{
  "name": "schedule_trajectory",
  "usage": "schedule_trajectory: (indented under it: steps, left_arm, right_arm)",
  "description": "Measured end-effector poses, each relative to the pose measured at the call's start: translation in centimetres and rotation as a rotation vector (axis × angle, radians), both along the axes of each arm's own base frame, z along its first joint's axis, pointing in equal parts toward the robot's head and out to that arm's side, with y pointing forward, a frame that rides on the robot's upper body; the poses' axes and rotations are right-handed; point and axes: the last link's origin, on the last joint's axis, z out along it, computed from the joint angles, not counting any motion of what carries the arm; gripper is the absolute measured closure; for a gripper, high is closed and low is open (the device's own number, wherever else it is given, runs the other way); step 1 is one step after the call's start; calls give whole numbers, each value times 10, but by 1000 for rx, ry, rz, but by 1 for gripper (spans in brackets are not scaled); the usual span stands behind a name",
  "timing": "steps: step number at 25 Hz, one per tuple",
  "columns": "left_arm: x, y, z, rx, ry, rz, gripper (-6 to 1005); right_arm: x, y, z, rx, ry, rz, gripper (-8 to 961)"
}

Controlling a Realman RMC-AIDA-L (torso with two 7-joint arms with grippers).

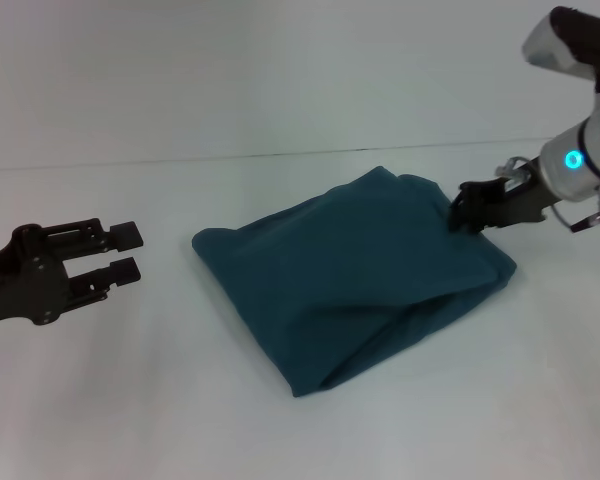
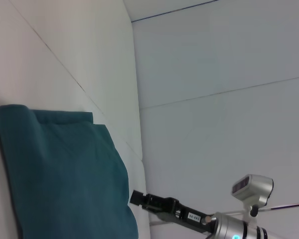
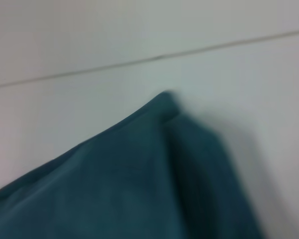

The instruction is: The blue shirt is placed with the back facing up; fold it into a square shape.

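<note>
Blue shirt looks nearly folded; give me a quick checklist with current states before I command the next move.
1. Blue shirt folded into a compact bundle on the table: ok.
2. Shape square: not ok; outline is skewed, with a loose flap at the near edge.
3. Right pincer at the shirt's far right corner: ok.
4. Right pincer gripping the cloth or only touching it: cannot tell.
5. Left pincer open, off the shirt, on the robot's left: ok.
6. White lettering hidden, only plain fabric showing: ok.
</note>
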Motion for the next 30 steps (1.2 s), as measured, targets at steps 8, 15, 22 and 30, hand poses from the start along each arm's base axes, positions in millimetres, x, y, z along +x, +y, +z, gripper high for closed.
schedule_trajectory:
  steps: [8,15,22,30]
  left_arm:
    - [3,0,0,3,47,-61,471]
    - [4,7,-9,11,196,-79,470]
    - [7,18,-30,-71,308,-30,408]
    - [33,30,-55,-46,349,-108,398]
  right_arm:
    - [-6,-2,32,12,62,9,676]
    - [-32,-21,50,-139,296,170,639]
    - [-28,-33,66,-183,357,171,421]
    - [-22,-40,88,-153,444,181,172]
